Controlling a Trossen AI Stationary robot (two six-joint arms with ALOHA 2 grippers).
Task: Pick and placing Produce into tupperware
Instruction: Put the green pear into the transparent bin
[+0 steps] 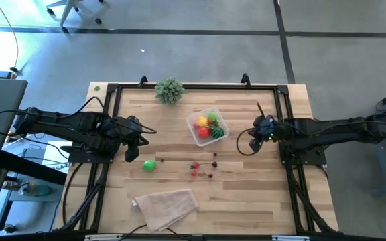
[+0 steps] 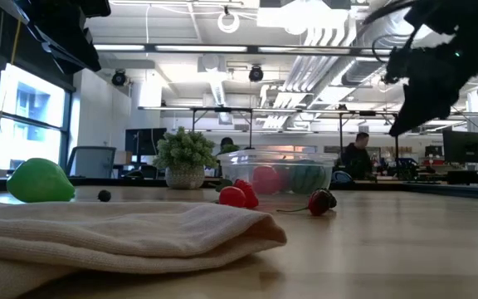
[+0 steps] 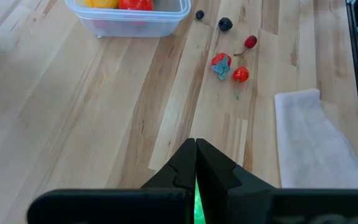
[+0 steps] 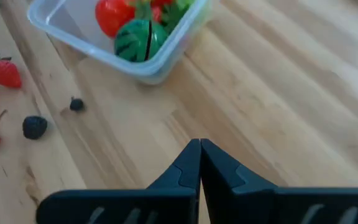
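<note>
The clear tupperware (image 1: 208, 127) stands at the table's middle and holds a red, a yellow and a striped green piece of produce (image 4: 137, 38). A green piece (image 1: 149, 165) and several small red and dark pieces (image 1: 203, 167) lie on the bare wood nearer the front edge. My left gripper (image 1: 145, 134) is shut and empty above the table, left of the tupperware and just beyond the green piece. My right gripper (image 1: 252, 136) is shut and empty above the table, right of the tupperware. Their shut fingertips show in the wrist views (image 3: 196, 148) (image 4: 199, 147).
A beige cloth (image 1: 166, 206) lies crumpled near the front edge. A bushy pale-green plant ball (image 1: 169, 90) stands at the far edge. A black frame (image 1: 112, 90) runs around the table. Bare wood lies between each gripper and the tupperware.
</note>
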